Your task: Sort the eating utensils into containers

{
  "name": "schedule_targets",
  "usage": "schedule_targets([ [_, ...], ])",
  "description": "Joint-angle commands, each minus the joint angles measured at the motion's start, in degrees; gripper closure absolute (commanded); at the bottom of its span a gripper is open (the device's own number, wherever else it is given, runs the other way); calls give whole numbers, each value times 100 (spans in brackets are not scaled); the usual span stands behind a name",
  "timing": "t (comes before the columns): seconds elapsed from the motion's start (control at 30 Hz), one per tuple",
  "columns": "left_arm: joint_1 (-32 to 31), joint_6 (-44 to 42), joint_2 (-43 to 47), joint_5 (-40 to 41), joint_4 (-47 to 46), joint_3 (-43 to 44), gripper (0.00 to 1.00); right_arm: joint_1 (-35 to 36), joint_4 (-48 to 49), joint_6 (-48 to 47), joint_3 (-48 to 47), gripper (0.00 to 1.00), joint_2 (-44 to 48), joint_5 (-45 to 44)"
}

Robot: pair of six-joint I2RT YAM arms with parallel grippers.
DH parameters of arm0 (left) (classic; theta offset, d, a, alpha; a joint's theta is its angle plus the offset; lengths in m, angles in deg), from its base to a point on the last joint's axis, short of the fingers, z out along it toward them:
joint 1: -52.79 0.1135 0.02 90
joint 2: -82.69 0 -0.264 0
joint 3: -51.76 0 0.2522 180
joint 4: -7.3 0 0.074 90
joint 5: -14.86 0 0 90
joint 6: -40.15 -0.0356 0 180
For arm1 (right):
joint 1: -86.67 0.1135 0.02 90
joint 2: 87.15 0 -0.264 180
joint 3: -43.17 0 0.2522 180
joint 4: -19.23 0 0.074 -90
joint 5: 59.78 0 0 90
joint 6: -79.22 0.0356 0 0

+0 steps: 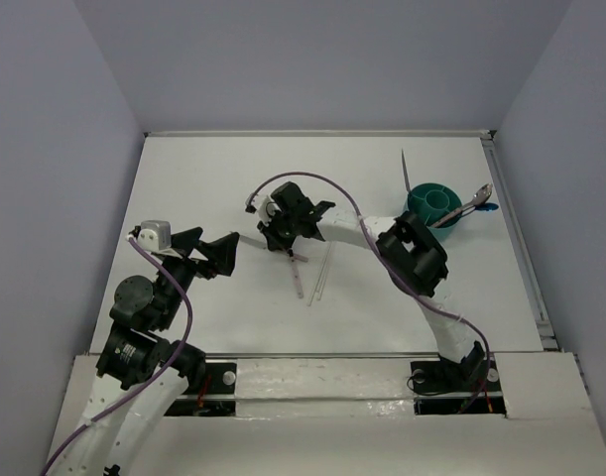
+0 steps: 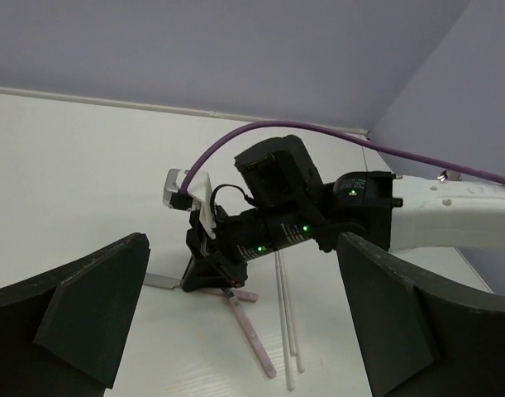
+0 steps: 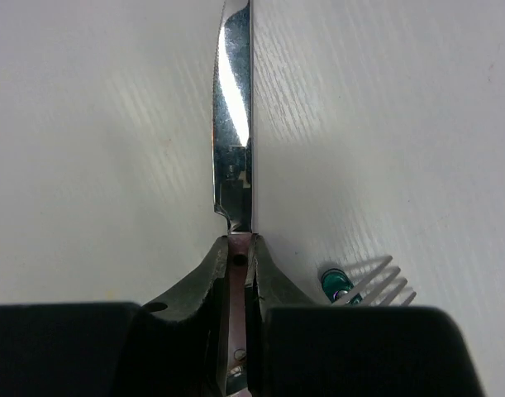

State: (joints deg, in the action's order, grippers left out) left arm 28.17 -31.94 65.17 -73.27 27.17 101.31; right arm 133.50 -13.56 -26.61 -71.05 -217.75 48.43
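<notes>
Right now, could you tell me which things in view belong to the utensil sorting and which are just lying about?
Belong to the job:
knife, clamped in the right gripper; two white chopsticks on the table; teal cup, with a grey-green utensil standing in it.

Just there:
purple cable on the right arm; left gripper, open and empty.

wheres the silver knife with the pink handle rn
Mid-table in the top view: the knife is pinched by its pink handle in the right tool, blade pointing left, with the white chopsticks just to its right.
</notes>
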Motion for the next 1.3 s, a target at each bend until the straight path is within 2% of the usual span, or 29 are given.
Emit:
schedule_targets([
  [0.0, 45, -51, -85, -55, -189, 174, 1, 46, 1795, 809, 693, 100, 438, 288],
  [0.17, 98, -42, -138, -151, -233, 174, 1, -7, 3788, 1906, 1695, 100, 1168, 140],
  [0.2, 98, -42, -138, -152, -242, 165, 1, -7, 3940, 2205, 1714, 100, 1256, 51],
  [0.27, 98, -42, -147, -161, -233, 174, 1, -7, 4300, 2503, 1802, 100, 1344, -72],
  [0.47, 98, -42, -120, -116, -198, 165, 1, -226, 6503, 3963, 2627, 100, 1582, -503],
  [0.53, 98, -42, -120, -125, -207, 174, 1, -358, 6963, 4402, 2934, 100, 1608, -625],
  [0.67, 98, -51, -85, -134, -207, 174, 1, -499, 7693, 4607, 3418, 100, 2063, -1152],
  [0.8, 98, -60, -50, -143, -198, 165, 1, -710, 7993, 4239, 4200, 100, 2828, -2030],
  [0.83, 98, -51, -41, -143, -189, 165, 1, -788, 8002, 4090, 4385, 100, 3283, -2189],
  [0.9, 98, -51, -6, -160, -180, 165, 1, -1122, 7976, 3957, 4938, 100, 3742, -2471],
  [1.03, 98, -51, 20, -161, -207, 156, 1, -1702, 7450, 3413, 5598, 100, 4953, -2814],
  [1.27, 98, -51, -41, -230, -242, 156, 1, -2721, 6658, 2026, 6170, 100, 5879, -3560],
])
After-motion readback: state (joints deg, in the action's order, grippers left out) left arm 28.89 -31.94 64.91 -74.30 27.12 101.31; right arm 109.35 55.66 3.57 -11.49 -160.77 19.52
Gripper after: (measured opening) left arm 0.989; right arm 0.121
